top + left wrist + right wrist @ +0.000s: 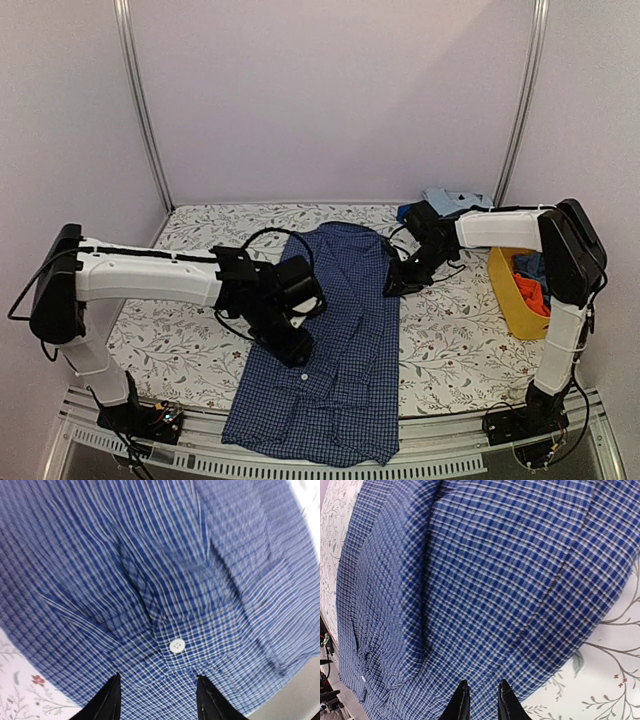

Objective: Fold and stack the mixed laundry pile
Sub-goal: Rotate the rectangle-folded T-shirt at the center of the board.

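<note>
The blue small-check button shirt (340, 340) lies lengthwise on the floral table cover, its lower end hanging over the near edge. My left gripper (295, 350) hovers over the shirt's left part, jaws half open and empty. In the left wrist view the left gripper (158, 677) sits just below a white button (177, 645), with creases in the shirt (150, 555) running toward that button. My right gripper (393, 283) is at the shirt's right edge. In the right wrist view the right gripper (483, 682) has its jaws a narrow gap apart over the flat shirt (495, 580).
A yellow basket (508, 300) stands at the right and holds a red-orange cloth (530, 293) and blue garments (530, 265). A light blue garment (455, 198) and a dark blue cloth (408, 212) lie at the back right. The floral cover (190, 340) shows at the left.
</note>
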You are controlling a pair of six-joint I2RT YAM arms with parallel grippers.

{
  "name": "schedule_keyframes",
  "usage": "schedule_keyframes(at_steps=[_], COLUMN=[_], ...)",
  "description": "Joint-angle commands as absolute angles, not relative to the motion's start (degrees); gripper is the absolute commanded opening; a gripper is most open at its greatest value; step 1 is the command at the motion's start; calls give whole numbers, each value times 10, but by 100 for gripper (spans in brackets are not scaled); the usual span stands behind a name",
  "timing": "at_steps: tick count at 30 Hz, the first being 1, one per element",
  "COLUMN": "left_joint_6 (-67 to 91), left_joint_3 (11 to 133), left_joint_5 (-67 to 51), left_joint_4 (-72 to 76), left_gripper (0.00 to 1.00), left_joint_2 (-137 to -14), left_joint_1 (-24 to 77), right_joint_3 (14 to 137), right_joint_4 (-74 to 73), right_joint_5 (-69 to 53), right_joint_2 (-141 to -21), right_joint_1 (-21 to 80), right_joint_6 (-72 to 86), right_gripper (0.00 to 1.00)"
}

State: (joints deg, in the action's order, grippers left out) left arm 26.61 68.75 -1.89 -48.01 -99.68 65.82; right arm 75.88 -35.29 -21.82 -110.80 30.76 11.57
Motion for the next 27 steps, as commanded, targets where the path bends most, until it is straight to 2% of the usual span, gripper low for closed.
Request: schedule_keyframes(at_steps=[1,5,12,19,27], left_joint_6=[271,272,272,282,255], left_joint_3=[695,688,692,686,739], left_joint_5=[-53,-47,-81,-91,-134], left_joint_4=[-399,-349,-291,-255,-228], left_gripper=[51,48,44,35,32], left_joint_2=[-937,-962,-1057,-1124,-1202], left_joint_1=[553,464,403,351,275], right_joint_3=[753,754,768,853,962], right_joint_4=[-322,-326,-315,-324,-343], right_joint_5=[-234,-215,-202,-162,-114], right_joint_2=[-1081,-1096,-1147,-1247,-1351], right_joint_1=[340,348,350,348,304], right_joint_6=[147,152,145,128,123], right_gripper=[20,20,20,18,16])
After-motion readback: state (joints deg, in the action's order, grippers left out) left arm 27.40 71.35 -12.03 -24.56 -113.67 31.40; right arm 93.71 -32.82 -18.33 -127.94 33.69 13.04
